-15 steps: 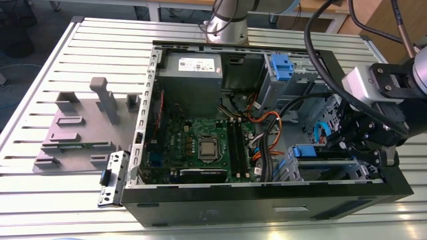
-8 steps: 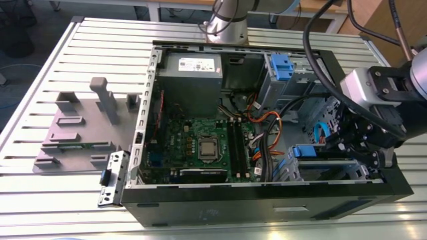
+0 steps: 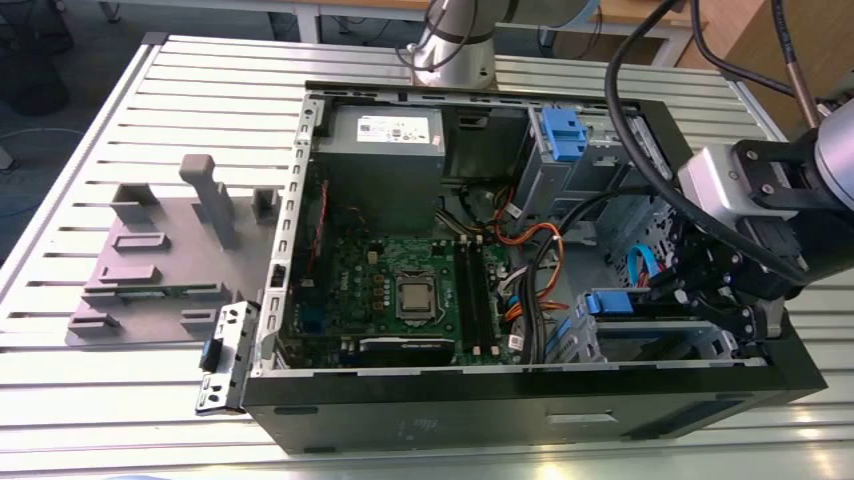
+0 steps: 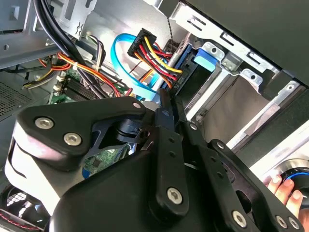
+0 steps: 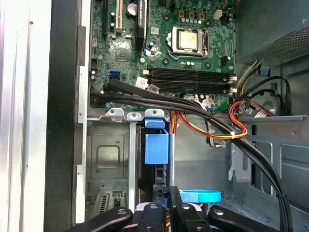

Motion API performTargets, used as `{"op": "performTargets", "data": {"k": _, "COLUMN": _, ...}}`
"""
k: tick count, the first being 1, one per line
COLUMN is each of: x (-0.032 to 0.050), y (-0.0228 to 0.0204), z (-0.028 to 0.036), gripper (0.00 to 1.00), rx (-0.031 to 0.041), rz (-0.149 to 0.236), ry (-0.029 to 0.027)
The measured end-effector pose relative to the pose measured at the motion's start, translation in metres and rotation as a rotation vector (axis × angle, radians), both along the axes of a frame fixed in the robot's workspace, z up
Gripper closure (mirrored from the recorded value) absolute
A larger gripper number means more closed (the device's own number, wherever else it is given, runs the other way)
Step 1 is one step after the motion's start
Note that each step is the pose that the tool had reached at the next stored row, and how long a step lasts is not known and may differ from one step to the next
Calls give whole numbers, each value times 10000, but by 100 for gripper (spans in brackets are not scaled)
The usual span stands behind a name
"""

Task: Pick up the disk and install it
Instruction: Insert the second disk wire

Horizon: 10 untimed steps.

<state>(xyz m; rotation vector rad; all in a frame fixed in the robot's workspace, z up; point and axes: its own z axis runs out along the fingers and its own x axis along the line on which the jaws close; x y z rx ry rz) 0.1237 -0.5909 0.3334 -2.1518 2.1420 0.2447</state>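
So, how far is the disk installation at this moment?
Done, it seems: the disk sits inside the drive cage. In hand: the gripper is right at the disk's near edge. Left: I cannot tell whether the disk is fully seated, and the gripper is not yet away.

Gripper (image 5: 168,209): black links, smooth, semi-gloss, w/ bright metal screws (image 4: 175,195). Right ahead of it, the disk (image 5: 156,146): blue plastic rail, smooth, slight sheen. Drive cage (image 5: 108,159) beside the tool: bare grey sheet metal, matt. Cables (image 4: 154,58) past the tip: glossy plastic insulation. Further out, motherboard (image 5: 159,53): green PCB, matt; CPU lid (image 5: 187,39), shiny metal.
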Motion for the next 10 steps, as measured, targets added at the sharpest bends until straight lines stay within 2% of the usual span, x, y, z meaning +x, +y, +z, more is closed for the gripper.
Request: {"op": "performTargets", "data": {"k": 10, "x": 4, "y": 0, "z": -45, "gripper": 84, "rx": -1, "rz": 4, "ry": 0}}
